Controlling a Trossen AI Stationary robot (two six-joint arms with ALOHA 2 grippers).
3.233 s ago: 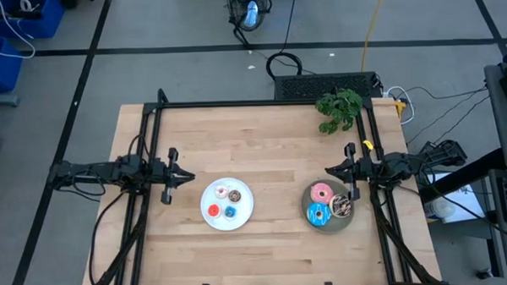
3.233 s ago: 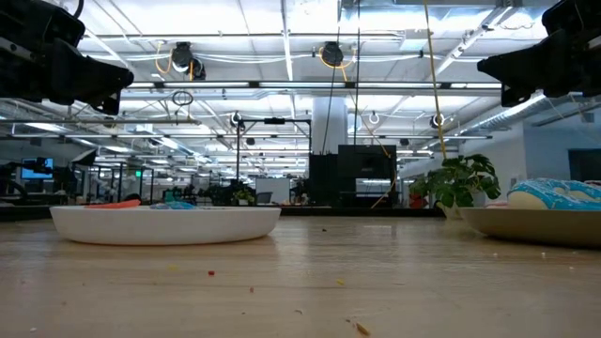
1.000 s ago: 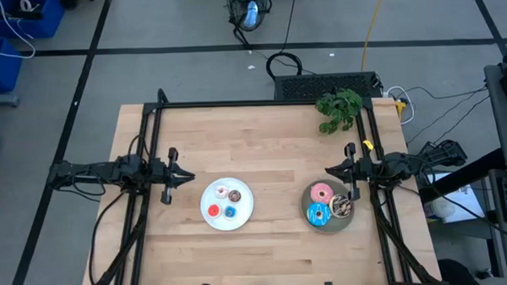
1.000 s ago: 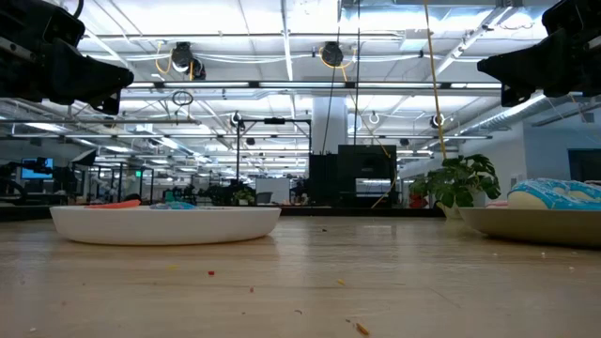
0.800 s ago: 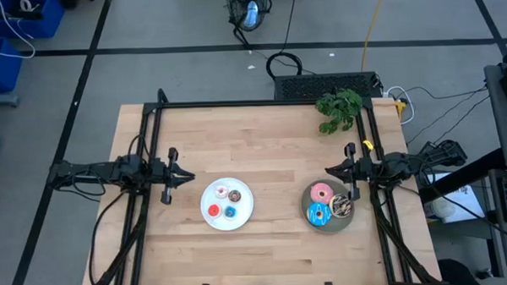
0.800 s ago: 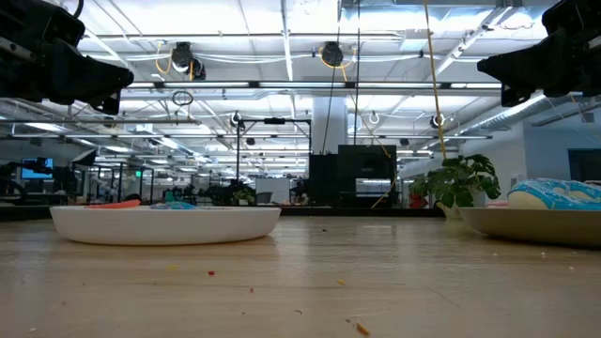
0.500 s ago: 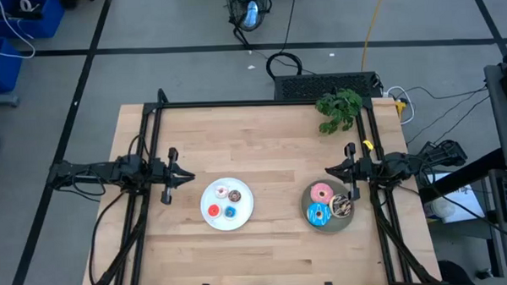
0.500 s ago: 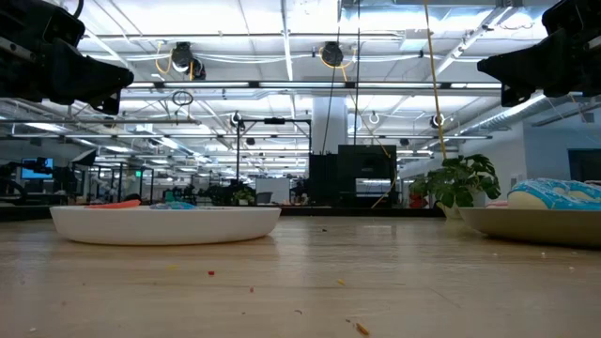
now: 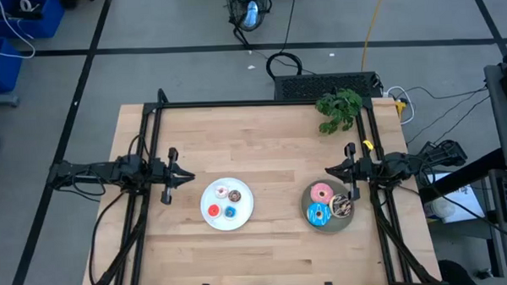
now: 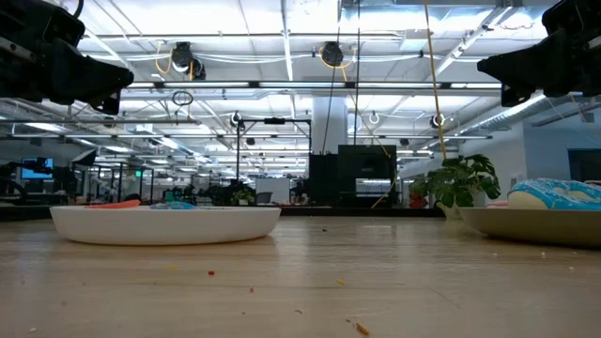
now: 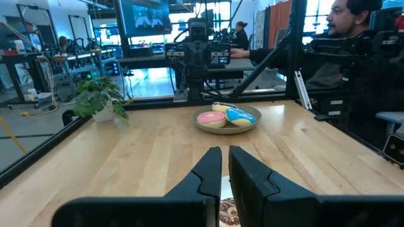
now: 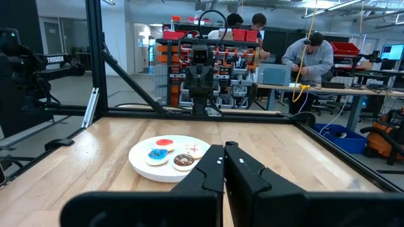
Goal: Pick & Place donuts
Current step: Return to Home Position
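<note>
- Seven donuts are in view, all on plates and none in a gripper.
- Three large ones, pink (image 9: 321, 193), blue (image 9: 317, 214) and sprinkled chocolate (image 9: 342, 208), lie close together on the grey plate (image 9: 334, 225), right of centre in the high view.
- Four small ones, whitish (image 9: 221, 193), brown (image 9: 235, 196), red (image 9: 214, 211) and blue (image 9: 230, 213), lie on the white plate (image 9: 245, 204), just left of centre and well apart from the grey plate.
- Left gripper (image 9: 187, 175): at the left edge of the table (image 9: 262, 134), level above the wood and pointing toward the white plate. In the left wrist view its fingers (image 11: 208, 173) are pressed almost together with nothing between them.
- Right gripper (image 9: 331, 170): at the right edge, just above the grey plate in the high view and pointing inward. In the right wrist view its fingers (image 12: 211, 170) meet, pinching nothing.
- Step in hand, as I judge it: the return to rest. Both arms lie stretched along the table's sides, clear of both plates, which looks like the parked pose.
- Next move: I see no donut left loose on the wood, so sorting by size looks complete. The only call is to settle the arms and keep the right gripper from dipping toward the grey plate's rim.
</note>
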